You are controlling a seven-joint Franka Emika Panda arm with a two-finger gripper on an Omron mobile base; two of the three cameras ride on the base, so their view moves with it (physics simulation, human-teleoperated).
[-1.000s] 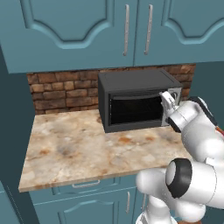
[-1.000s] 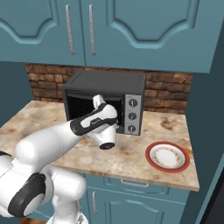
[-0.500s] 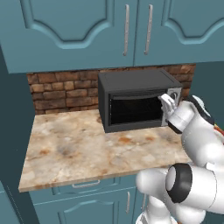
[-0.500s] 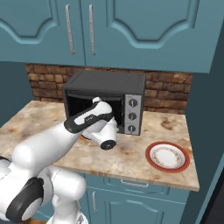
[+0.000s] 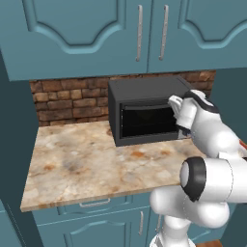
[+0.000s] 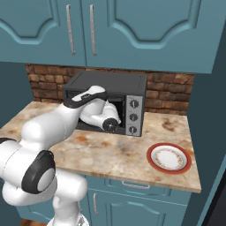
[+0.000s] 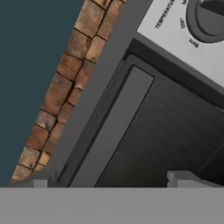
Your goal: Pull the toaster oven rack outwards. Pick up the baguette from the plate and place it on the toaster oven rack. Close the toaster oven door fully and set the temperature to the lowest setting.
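We see the toaster oven (image 6: 106, 102) at the far side of the counter (image 5: 87, 159), against the brick wall (image 5: 67, 99). Its door (image 5: 147, 121) looks shut. The gripper (image 7: 111, 177) is right up at the door's top edge, jaws wide apart w/ nothing held. Lots of free counter left of the oven; plate (image 6: 169, 158) sits near the front edge on the right, bare. Rack and baguette: can't make out behind the dark glass. Arm hides part of the door in the right base view.

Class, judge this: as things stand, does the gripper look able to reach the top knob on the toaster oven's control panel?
Probably yes: the open gripper faces the toaster oven closely, the knob just aside, nothing between.
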